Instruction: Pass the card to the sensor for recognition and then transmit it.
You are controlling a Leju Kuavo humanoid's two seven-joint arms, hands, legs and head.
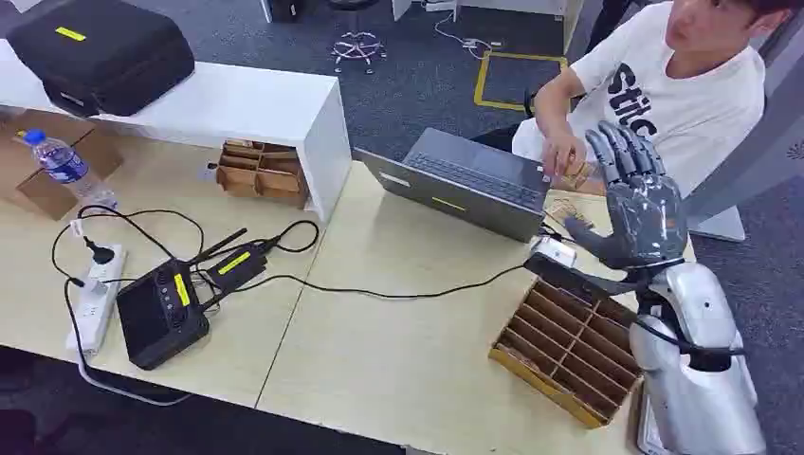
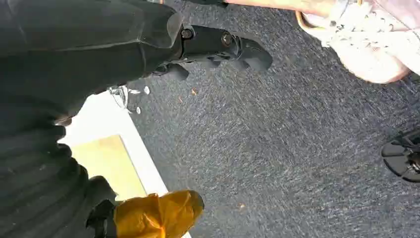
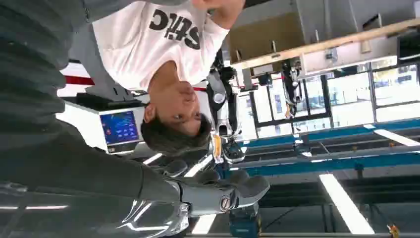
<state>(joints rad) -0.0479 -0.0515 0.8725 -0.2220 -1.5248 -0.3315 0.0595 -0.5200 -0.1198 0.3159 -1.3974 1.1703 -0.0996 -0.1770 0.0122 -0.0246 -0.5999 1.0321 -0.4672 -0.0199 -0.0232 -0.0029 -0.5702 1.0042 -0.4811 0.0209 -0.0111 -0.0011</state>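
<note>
Hiding the table edge behind it, the grey many-fingered right hand (image 1: 633, 202) stands raised, fingers (image 1: 621, 152) apart and empty; just beyond them, a person's hand (image 1: 563, 152) touches the grey open laptop (image 1: 465, 180). Left hand (image 2: 218, 47): finger state unclear.

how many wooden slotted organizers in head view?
2. One wooden organizer on the table's near right by the right hand; another tucked under the white shelf.

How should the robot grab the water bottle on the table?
Wrap the hand around the water bottle's labelled middle, coming from the side. It stands upright and looks round, with a small blue cap, so the body probably gives the firmest hold. The raised right hand holds nothing.
</note>
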